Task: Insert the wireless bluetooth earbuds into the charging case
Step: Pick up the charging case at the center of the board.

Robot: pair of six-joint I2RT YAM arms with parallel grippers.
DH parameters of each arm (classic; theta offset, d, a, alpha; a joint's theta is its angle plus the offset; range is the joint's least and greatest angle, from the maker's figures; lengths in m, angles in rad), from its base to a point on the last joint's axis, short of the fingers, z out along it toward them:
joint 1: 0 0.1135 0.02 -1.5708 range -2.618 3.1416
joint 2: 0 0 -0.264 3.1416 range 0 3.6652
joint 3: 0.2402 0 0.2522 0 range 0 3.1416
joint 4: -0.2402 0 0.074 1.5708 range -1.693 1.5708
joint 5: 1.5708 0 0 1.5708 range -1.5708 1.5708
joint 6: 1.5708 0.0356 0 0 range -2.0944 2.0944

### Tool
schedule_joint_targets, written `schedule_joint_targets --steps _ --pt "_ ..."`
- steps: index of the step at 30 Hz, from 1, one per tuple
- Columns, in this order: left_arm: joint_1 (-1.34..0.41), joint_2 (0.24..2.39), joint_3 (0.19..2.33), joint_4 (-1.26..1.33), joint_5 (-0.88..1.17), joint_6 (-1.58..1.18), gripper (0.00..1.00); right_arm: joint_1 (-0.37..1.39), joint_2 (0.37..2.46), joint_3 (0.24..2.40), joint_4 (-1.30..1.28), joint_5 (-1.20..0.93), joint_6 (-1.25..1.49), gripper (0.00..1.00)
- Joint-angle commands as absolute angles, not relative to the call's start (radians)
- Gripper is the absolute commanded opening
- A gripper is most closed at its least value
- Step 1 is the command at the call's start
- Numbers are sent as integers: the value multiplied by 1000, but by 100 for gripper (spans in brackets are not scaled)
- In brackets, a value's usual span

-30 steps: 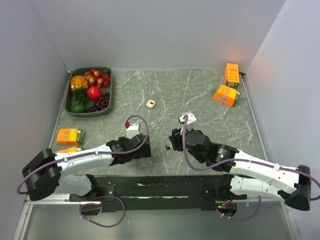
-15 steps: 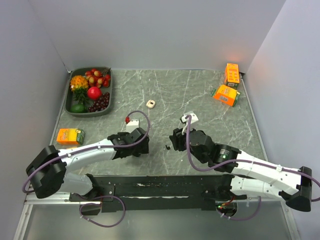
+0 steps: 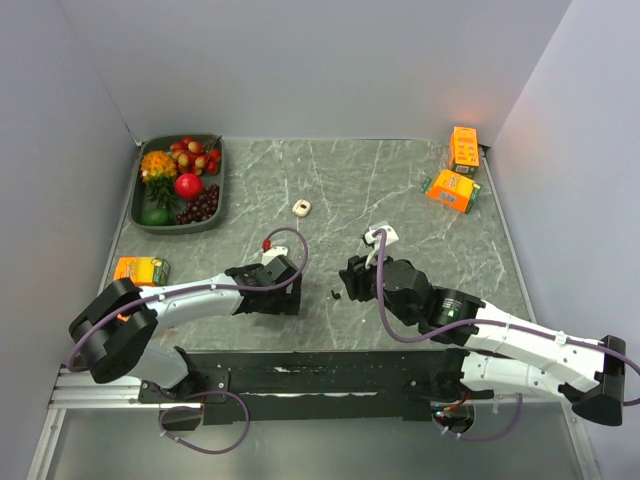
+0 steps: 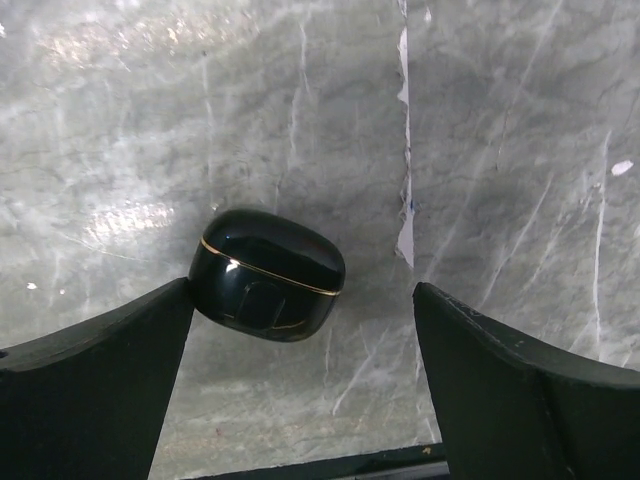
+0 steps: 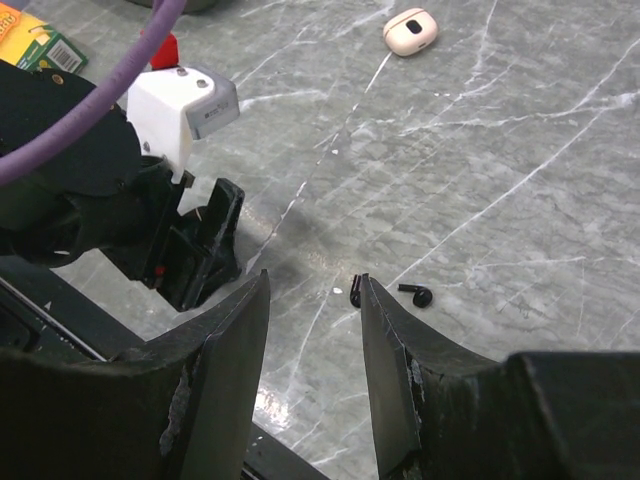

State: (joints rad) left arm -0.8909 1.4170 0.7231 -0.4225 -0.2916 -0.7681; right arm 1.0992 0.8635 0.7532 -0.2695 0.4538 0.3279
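Note:
The charging case (image 4: pixel 267 275) is glossy black with a thin gold seam and lies closed on the marble table. It sits between the wide-open fingers of my left gripper (image 4: pixel 302 290), against the left finger (image 4: pixel 120 360). In the top view that gripper (image 3: pixel 278 303) hides the case. The two earbuds, one (image 5: pixel 355 291) and the other (image 5: pixel 418 295), lie on the table just beyond my right gripper (image 5: pixel 313 278). One earbud is beside the tip of the right finger (image 5: pixel 385 340). Its jaws stand partly apart with nothing between them. In the top view the earbuds (image 3: pixel 336 294) are a dark speck beside the right gripper (image 3: pixel 348 283).
A small beige case (image 3: pixel 301 207) lies mid-table. A grey tray (image 3: pixel 216 190) of fruit stands at the back left. Two orange boxes, one (image 3: pixel 463 148) and one (image 3: pixel 451 190), are at the back right, and another (image 3: pixel 140 270) at the left. The table's near edge (image 4: pixel 300 470) runs close below the left fingers.
My left arm has swung a little to the right, its wrist shifting toward the centre. The right arm has barely moved.

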Motion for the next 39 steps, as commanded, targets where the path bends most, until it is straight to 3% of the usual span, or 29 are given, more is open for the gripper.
schedule_joint_targets --steps 1,9,19,25,28,36,39 --pt "-890 1411 715 -405 -247 -738 95 1088 842 758 -235 459 322 49" --pt "-890 1463 739 -449 -250 -730 88 1081 836 746 -219 449 325 49" --pt "-896 1516 782 -422 -258 -744 71 1081 836 741 -222 443 328 49" --pt "-937 1522 819 -479 -307 -744 85 1081 838 742 -224 448 325 49" --pt "-943 1502 825 -503 -307 -733 84 1080 839 739 -221 448 327 49" --pt "-943 1520 802 -466 -288 -742 62 1078 835 741 -222 440 333 49" --pt "-943 1535 804 -453 -290 -755 58 1078 827 742 -230 442 334 49"
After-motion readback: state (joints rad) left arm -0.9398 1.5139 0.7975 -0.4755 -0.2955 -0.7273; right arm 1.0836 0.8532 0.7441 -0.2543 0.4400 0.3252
